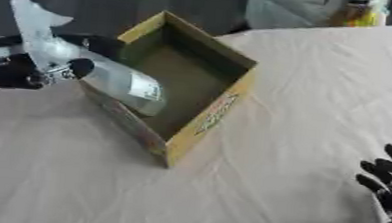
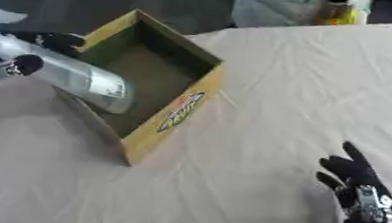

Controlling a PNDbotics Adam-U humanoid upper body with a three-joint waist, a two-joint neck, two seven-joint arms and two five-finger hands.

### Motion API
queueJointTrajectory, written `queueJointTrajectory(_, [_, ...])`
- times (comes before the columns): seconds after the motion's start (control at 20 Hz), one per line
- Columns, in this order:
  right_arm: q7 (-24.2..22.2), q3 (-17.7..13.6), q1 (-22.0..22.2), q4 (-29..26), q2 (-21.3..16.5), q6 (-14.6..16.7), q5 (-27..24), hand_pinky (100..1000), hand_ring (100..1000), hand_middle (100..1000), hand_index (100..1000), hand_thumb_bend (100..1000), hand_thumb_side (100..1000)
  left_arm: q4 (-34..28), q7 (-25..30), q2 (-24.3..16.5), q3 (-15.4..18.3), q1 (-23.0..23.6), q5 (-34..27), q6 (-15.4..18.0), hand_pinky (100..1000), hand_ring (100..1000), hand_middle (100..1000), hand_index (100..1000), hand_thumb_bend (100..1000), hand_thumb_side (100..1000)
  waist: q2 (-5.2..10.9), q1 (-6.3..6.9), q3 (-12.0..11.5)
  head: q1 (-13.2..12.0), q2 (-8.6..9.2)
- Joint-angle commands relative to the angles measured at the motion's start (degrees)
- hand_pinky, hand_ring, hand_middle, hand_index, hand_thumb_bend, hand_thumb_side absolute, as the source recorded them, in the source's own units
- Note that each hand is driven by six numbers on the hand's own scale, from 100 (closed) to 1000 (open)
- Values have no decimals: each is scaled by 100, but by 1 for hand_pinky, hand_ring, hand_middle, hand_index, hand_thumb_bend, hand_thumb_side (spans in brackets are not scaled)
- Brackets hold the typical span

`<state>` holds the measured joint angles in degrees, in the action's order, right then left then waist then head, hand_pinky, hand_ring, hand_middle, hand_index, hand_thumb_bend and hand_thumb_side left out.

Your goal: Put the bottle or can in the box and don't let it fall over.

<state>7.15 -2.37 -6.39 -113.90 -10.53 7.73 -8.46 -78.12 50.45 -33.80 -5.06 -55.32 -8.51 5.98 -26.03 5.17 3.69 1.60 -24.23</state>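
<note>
A silver bottle (image 1: 123, 83) with a white label is held tilted over the left wall of the open cardboard box (image 1: 220, 107). Its lower end hangs inside the box above the floor. My left hand (image 1: 27, 70) is shut on the bottle's upper part, fingers curled round it, at the left of the left eye view. The box is yellow-edged with a printed front side and a dark inside. My right hand (image 2: 356, 184) rests open at the lower right, fingers up, well away from the box.
The box stands on a table covered with a pale wrinkled cloth (image 1: 324, 93). Beyond the far edge are a white bag-like shape (image 1: 291, 8) and a yellow item (image 1: 365, 14). A white pointed shape (image 1: 31, 18) rises by my left arm.
</note>
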Motion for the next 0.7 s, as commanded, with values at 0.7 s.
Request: queueJointTrajectory(0.7, [45, -96, 150, -69, -178, 100, -264, 812, 833, 981, 729, 100, 769, -388, 152, -437, -42, 236, 415, 35, 1000, 1000, 1000, 950, 100, 813, 419, -90, -150, 132, -179])
